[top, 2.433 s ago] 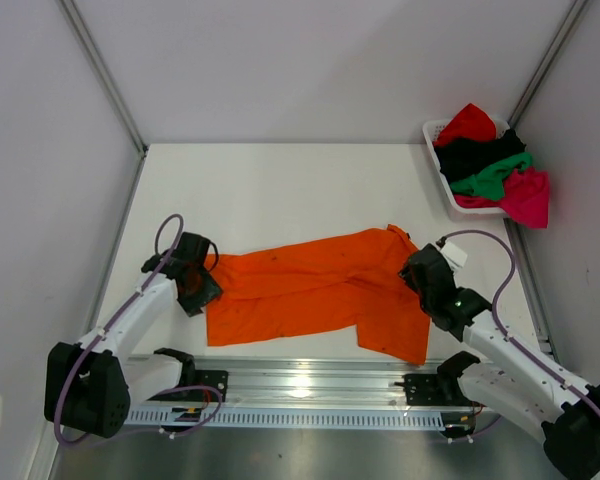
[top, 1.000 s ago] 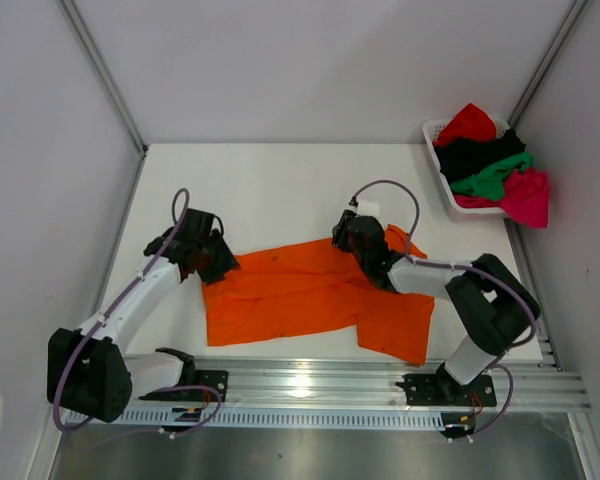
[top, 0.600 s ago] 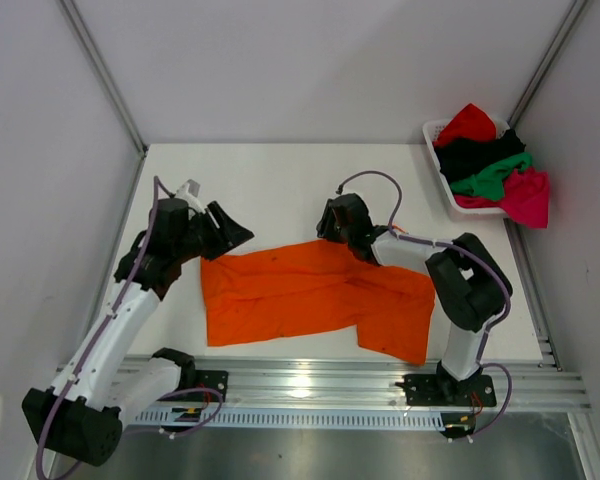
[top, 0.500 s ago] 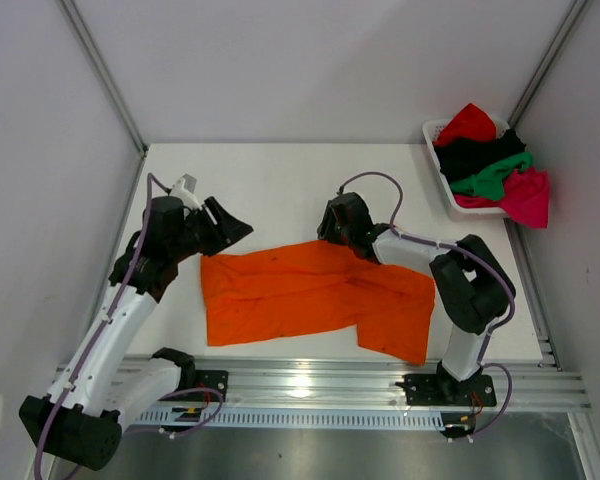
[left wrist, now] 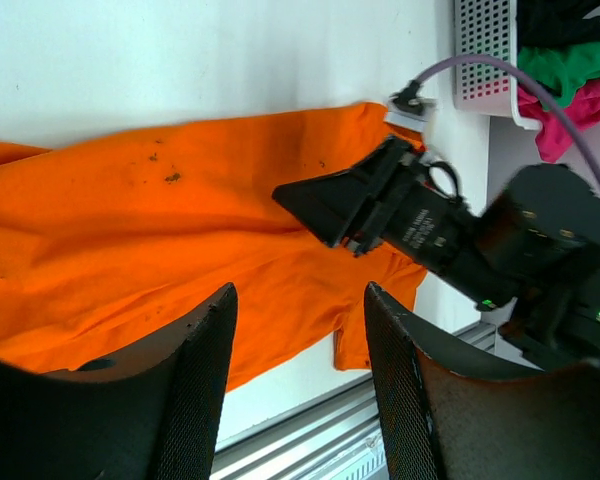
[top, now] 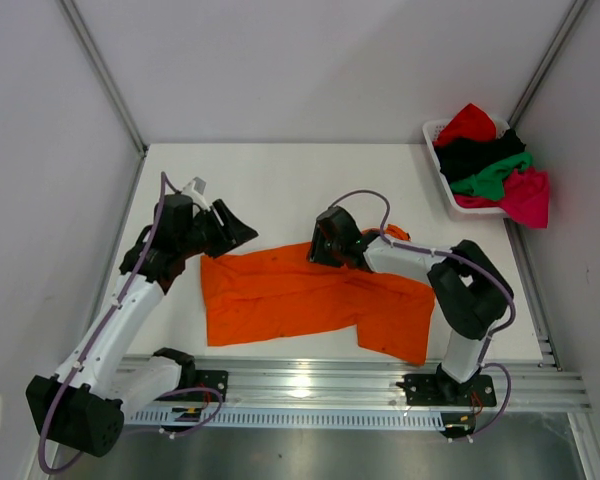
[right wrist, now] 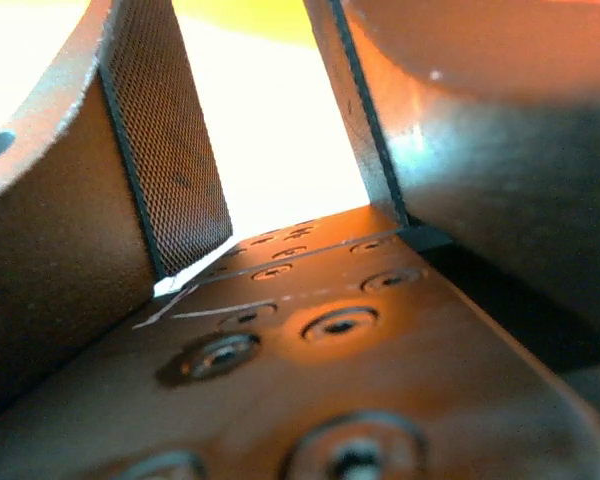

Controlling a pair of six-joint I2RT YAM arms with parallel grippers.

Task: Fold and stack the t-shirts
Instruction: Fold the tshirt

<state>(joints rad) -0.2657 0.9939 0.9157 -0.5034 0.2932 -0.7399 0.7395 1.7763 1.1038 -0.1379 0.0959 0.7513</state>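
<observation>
The bright orange cloth t-shirt (top: pixel 300 300) lies spread flat on the white table (top: pixel 280 180), towards the near edge. The right claw (top: pixel 316 254) sits low at the shirt's far edge, near its middle, jaws apart with nothing seen between them. The left claw (top: pixel 244 232) hangs just beyond the far left corner, jaws apart and empty. A heap of red, black, green and magenta-pink t-shirts (top: pixel 480 160) fills the white slatted plastic basket (top: pixel 432 130) at the far right corner.
</observation>
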